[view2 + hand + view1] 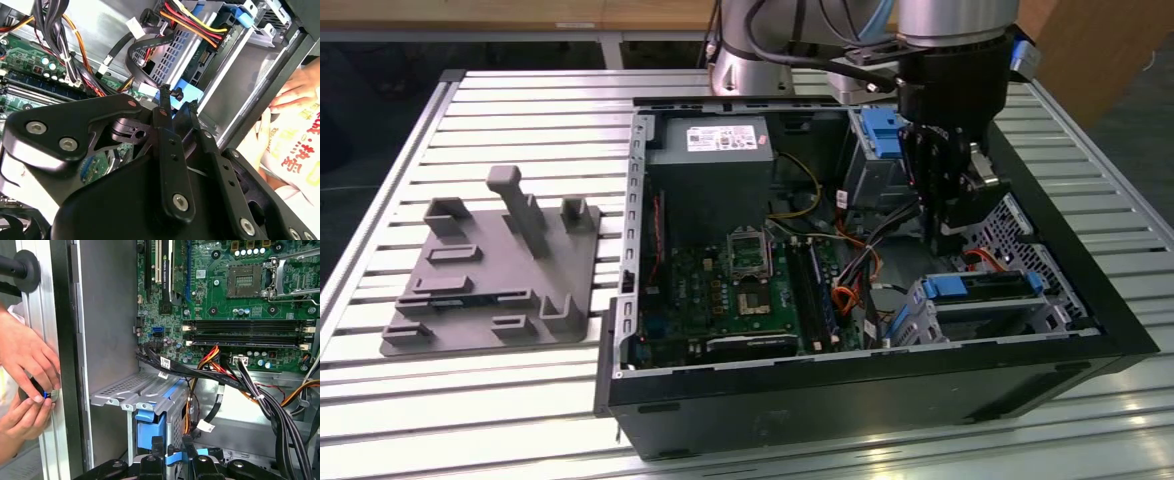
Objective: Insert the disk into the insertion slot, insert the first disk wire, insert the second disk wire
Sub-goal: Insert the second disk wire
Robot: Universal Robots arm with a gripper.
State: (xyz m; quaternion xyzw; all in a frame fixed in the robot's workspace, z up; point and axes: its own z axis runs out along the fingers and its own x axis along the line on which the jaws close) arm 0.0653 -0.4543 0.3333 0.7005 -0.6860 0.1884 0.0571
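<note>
The disk [983, 290], silver in a bright blue carrier [150, 422], lies inside the insertion slot [1047, 310], the perforated silver cage [125, 387] by the case's near corner on the exterior view's right. My gripper [937, 238] hangs just beyond the cage's far end. In both wrist views its fingers [165, 107] stand close together on the small blue plug [184, 94] of the second disk wire [172, 458], whose dark cable [137, 65] loops up past the cage. A red-orange piece of the first disk wire [973, 260] shows at the disk's far end; its plug is hidden.
A person's hands [27, 365] hold a black knob beyond the case wall outside the cage, close to my gripper. Black, yellow and orange cable bundles [260, 390] cross above the motherboard [734, 290]. The power supply [707, 135] and a taller bay [881, 130] stand behind. A grey fixture [494, 270] lies on the table.
</note>
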